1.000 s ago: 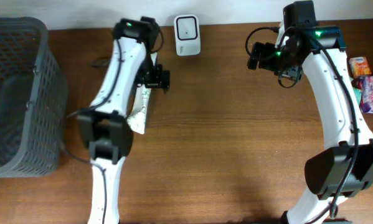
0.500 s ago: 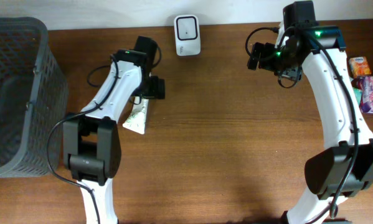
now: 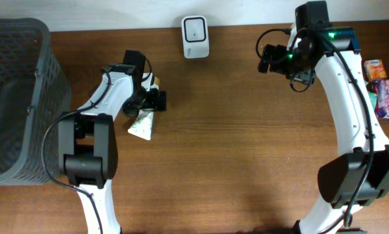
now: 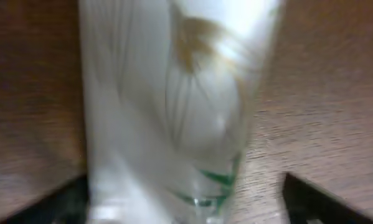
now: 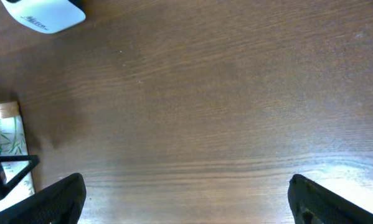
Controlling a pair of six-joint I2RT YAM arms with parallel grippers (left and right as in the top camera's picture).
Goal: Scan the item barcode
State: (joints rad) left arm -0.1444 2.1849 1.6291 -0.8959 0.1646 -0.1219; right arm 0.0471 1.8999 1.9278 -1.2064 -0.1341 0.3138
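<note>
— Where is the item?
— The tube lies flat on the table, short of the scanner. The left gripper straddles it with jaws spread, apparently lining up a pickup.
— And the right gripper?
— Jaws spread, empty, parked aside.

Shop-checkout bench: scanner, basket, wrapped goods.

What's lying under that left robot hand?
A white packet with green print, flat on the wooden table. The hand covers its middle, so any barcode there cannot be seen.
</note>
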